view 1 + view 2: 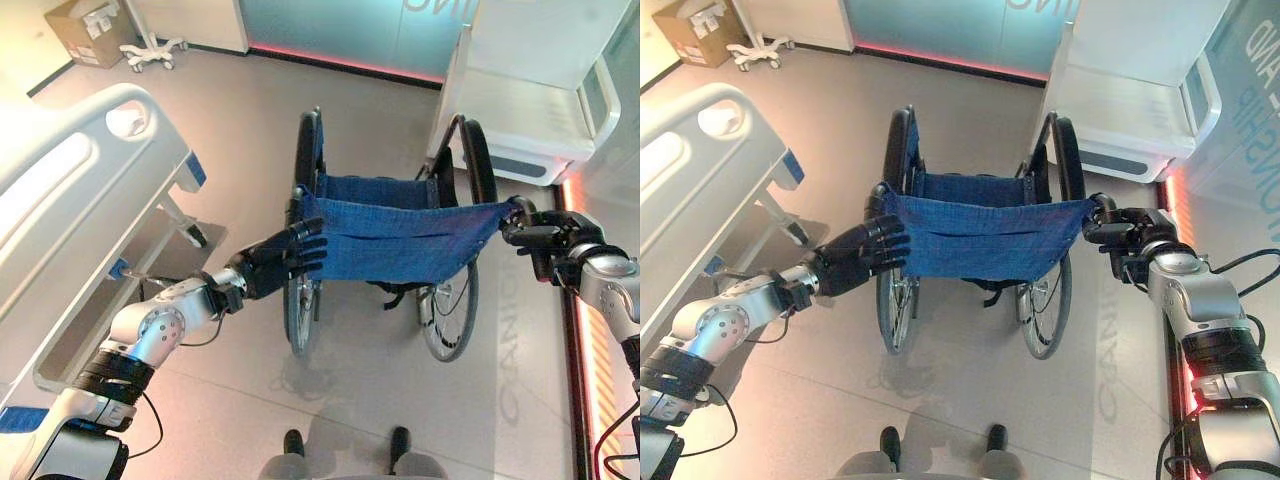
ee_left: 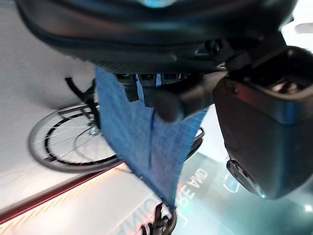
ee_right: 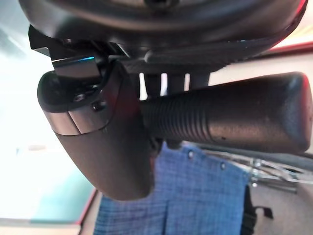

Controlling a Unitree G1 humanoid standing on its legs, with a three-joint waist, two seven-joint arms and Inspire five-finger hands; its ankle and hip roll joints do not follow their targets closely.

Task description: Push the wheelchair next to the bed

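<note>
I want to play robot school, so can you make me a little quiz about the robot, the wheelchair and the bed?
1. True or false: the left hand and the right hand both hold the wheelchair by its push handles.
2. Where is the bed? A) on the robot's left B) on the robot's right C) behind the wheelchair
3. Fill in: the wheelchair's cloth back is ____ in colour.

Key:
1. False: only the right hand's fingers curl round a dark handle at a top corner of the back.
2. A: the bed is on the robot's left, apart from the wheelchair.
3. Blue.
</note>
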